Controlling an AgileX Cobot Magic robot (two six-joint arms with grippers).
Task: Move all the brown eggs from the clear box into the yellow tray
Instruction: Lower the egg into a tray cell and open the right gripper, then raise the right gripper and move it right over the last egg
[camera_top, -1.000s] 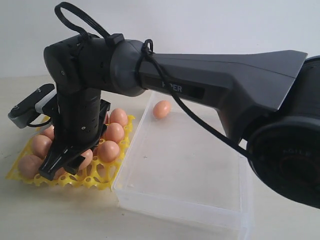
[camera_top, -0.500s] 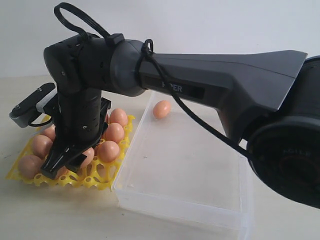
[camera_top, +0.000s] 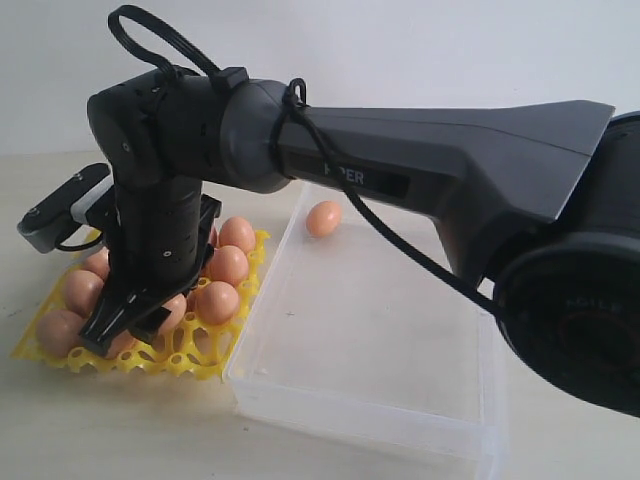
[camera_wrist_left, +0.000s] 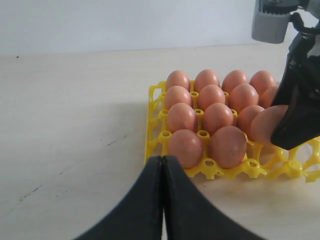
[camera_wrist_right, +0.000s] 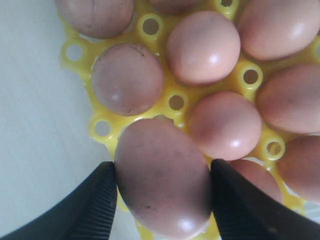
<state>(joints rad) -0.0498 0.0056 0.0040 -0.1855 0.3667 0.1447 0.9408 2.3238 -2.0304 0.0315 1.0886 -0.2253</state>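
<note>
Brown eggs (camera_top: 228, 265) nearly fill the yellow tray (camera_top: 190, 360); right gripper (camera_wrist_right: 162, 200) clamps one over the tray's edge cup, ready to seat it (left gripper (camera_wrist_left: 162, 170) pinched shut, idle nearby).

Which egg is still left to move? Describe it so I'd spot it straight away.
Find the big clear box right of the yellow tray. In its far corner, near the dark arm, lies one brown egg. It alone sits loose on bare plastic; the other eggs are all at the tray.
</note>
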